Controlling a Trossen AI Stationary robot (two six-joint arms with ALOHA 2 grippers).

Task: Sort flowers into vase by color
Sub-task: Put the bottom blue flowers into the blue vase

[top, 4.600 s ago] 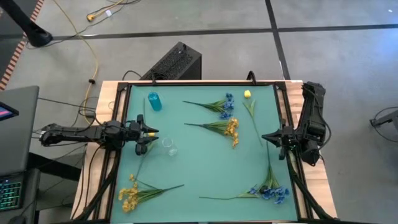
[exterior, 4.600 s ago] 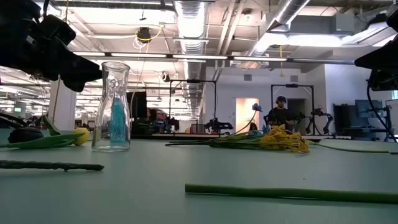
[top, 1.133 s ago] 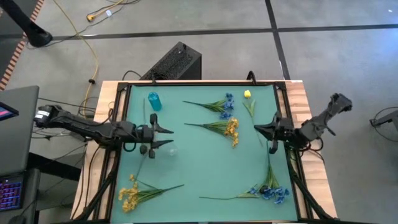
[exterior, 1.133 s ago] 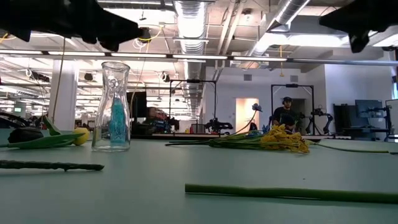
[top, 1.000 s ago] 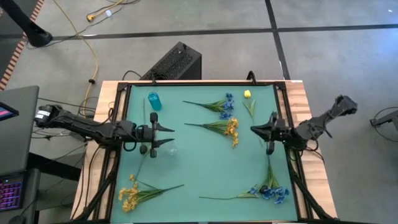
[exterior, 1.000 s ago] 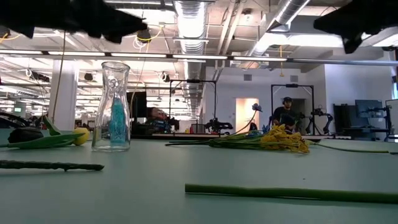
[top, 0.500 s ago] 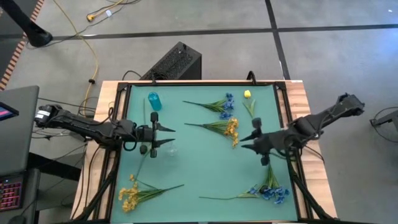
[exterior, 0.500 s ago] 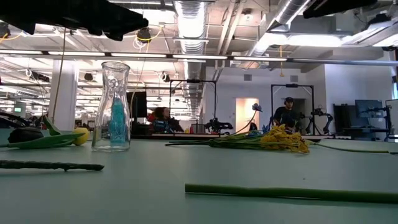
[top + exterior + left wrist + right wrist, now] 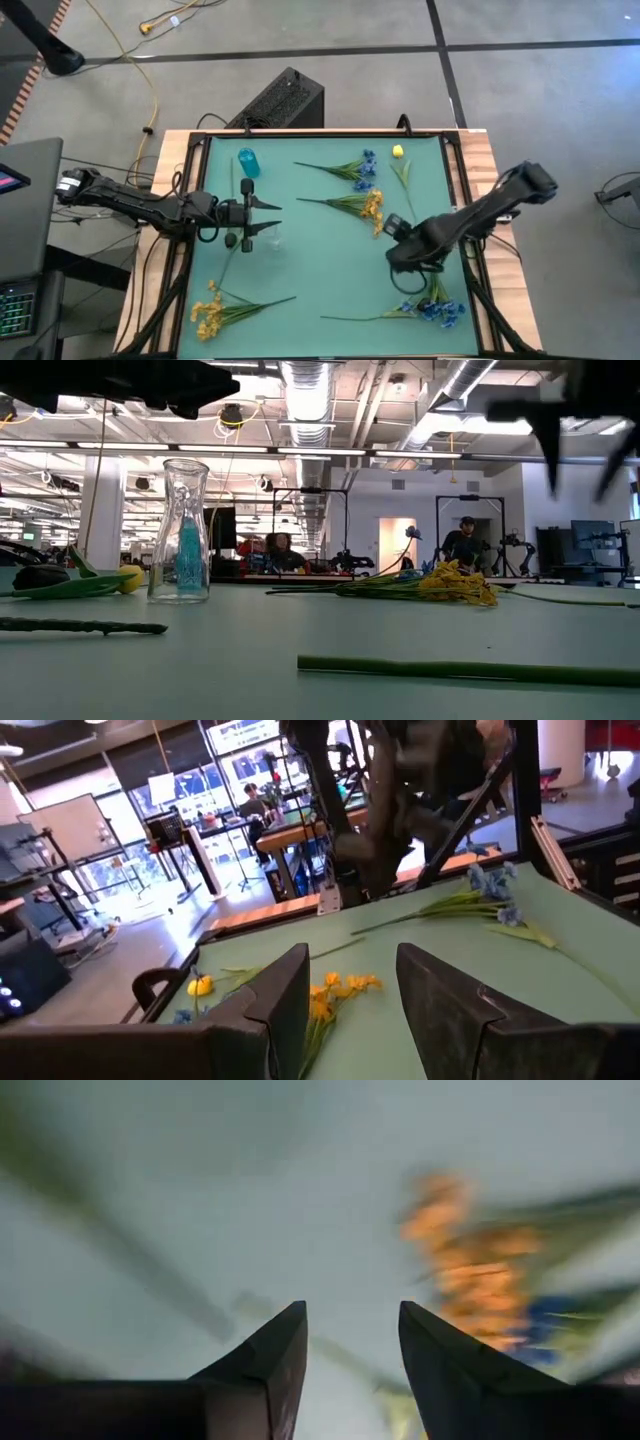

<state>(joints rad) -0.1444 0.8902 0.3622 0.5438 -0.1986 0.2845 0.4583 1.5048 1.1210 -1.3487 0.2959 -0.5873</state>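
Flowers lie flat on the green mat: a blue spray (image 9: 352, 168), a yellow spray (image 9: 362, 206), a yellow bud stem (image 9: 398, 152), a yellow spray (image 9: 214, 310) near left and a blue spray (image 9: 436, 308) near right. A clear glass vase (image 9: 185, 530) stands upright at mid left, a small blue vase (image 9: 248, 163) behind it. My left gripper (image 9: 268, 217) hovers open and level just above the clear vase (image 9: 272, 240). My right gripper (image 9: 350, 1350) is open, points steeply down above the mat (image 9: 400, 258), right of the yellow spray, and is empty.
A loose green stalk (image 9: 235, 255) lies beside the clear vase. A black frame (image 9: 455, 150) edges the mat. Bare mat (image 9: 320, 260) lies between the two grippers. People stand in the room far beyond the table (image 9: 462, 540).
My right gripper has swung from the table's right edge toward its middle, tipping from nearly level to pointing steeply down and rolling about its own axis. It now hangs over the mat between the yellow spray and the blue spray. No flower has moved.
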